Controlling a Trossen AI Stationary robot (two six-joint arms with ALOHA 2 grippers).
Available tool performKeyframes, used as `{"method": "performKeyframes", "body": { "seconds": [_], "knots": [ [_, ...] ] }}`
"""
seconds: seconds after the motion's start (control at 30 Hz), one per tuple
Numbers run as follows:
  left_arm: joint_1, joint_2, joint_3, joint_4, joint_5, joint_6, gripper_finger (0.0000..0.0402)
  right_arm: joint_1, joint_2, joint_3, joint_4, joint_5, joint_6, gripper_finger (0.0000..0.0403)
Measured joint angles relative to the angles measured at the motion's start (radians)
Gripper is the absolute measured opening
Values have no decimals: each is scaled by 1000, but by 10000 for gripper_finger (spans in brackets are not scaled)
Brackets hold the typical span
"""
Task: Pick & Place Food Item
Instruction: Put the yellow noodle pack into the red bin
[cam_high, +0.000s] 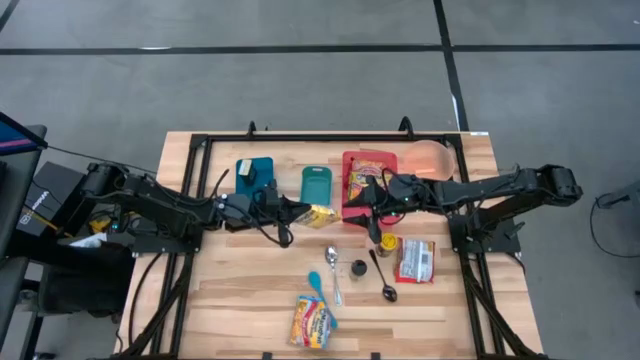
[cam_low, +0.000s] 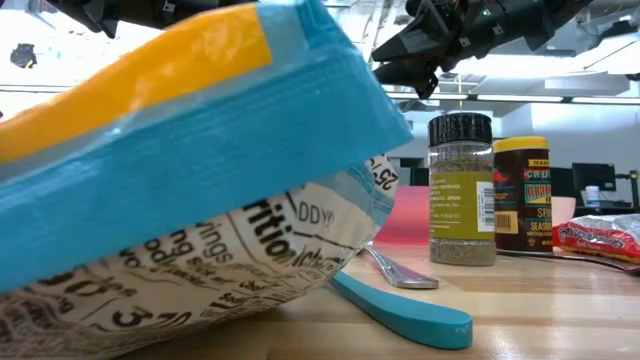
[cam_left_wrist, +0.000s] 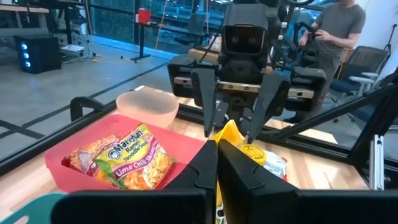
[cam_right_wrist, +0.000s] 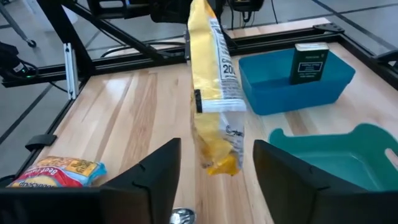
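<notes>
A yellow snack packet (cam_high: 322, 215) hangs above the middle of the table, with my left gripper (cam_high: 303, 210) shut on its left end. My right gripper (cam_high: 362, 206) faces it from the right and is open. In the right wrist view its two fingers stand on either side of the packet's free end (cam_right_wrist: 217, 155), with a gap on each side. The left wrist view shows the same gripper (cam_left_wrist: 231, 127) straddling the packet. A red tray (cam_high: 350, 160) behind them holds a ramen pack (cam_left_wrist: 127, 158). My left gripper pinches the yellow packet's end (cam_left_wrist: 226, 138) between its two shut fingers, coming in level from the table's left. The packet is lifted clear of the table and reaches out from the fingers toward my right gripper, its free end sagging a little.
A blue bin (cam_right_wrist: 292, 87) with a dark box and a teal board (cam_right_wrist: 336, 155) lie at the far left. A pink bowl (cam_high: 430, 158) sits at the far right; two spice jars (cam_low: 461, 190), spoons (cam_high: 385, 280) and a snack bag (cam_high: 415, 260) fill the near right. A big bag (cam_high: 313, 320) lies at the front edge.
</notes>
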Motion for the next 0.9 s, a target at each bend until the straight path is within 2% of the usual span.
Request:
{"method": "performKeyframes", "body": {
  "seconds": [0.27, 0.47, 0.7, 0.9],
  "knots": [
    [0, 0, 0, 1, 0, -16, 0, 1, 5, 0, 28, 0, -1, 242],
    [0, 18, 2, 26, 25, -18, 0, -1, 63, 3, 123, -2, -9, 244],
    [0, 111, 64, 7, 45, -23, 0, -9, 129, 0, 149, -8, -8, 244],
    [0, 110, 87, -4, 52, -1, 0, 3, 149, 0, 109, -11, -11, 244]
  ]
}}
